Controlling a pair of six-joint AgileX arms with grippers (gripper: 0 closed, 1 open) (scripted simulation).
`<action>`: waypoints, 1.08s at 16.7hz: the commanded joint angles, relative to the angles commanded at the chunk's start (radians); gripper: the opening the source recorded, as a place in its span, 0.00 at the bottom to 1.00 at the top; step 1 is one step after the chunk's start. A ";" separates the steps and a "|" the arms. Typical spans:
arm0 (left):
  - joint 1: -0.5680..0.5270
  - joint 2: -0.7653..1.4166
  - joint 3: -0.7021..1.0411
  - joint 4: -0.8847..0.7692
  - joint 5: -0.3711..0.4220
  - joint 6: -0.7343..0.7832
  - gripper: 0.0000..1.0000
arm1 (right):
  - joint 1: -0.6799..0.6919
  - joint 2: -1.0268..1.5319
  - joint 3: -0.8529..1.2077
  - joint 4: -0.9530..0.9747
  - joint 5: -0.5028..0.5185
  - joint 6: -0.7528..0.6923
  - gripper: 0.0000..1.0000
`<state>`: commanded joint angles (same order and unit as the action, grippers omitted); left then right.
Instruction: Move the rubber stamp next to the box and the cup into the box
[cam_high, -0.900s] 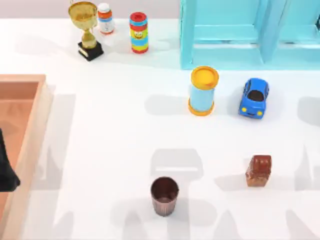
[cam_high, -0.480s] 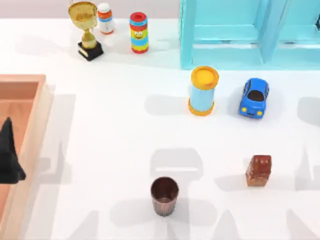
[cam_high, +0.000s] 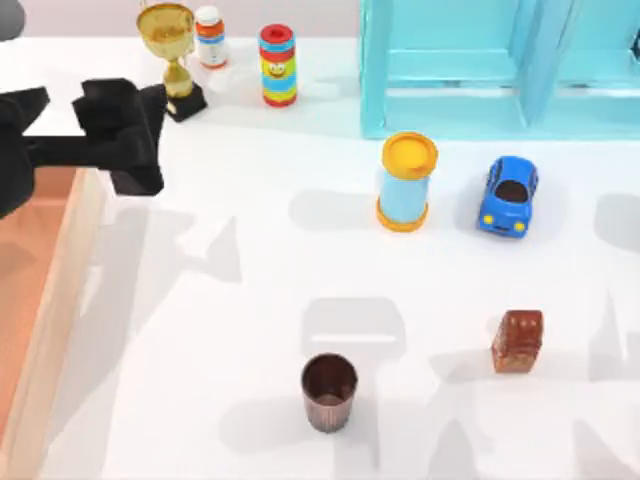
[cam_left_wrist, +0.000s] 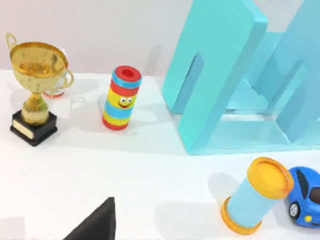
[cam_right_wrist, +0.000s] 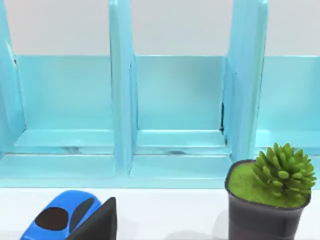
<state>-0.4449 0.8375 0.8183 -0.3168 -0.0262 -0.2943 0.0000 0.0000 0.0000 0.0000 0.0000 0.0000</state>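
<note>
Cup (cam_high: 329, 391), small dark brown ribbed tumbler, stands untouched at the worktop's front middle, so my left hand (cam_high: 120, 132), holding nothing, finger gap unclear, must next travel to it.

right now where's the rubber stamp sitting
In the top view the rubber stamp stands on the table's right side near the front, right of the cup and in front of the blue toy car.
</note>
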 joint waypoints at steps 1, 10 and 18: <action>-0.050 0.100 0.099 -0.045 -0.004 -0.039 1.00 | 0.000 0.000 0.000 0.000 0.000 0.000 1.00; -0.450 0.996 0.998 -0.524 -0.058 -0.401 1.00 | 0.000 0.000 0.000 0.000 0.000 0.000 1.00; -0.633 1.551 1.554 -0.930 -0.104 -0.656 1.00 | 0.000 0.000 0.000 0.000 0.000 0.000 1.00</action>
<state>-1.0778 2.3886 2.3727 -1.2467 -0.1300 -0.9505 0.0000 0.0000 0.0000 0.0000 0.0000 0.0000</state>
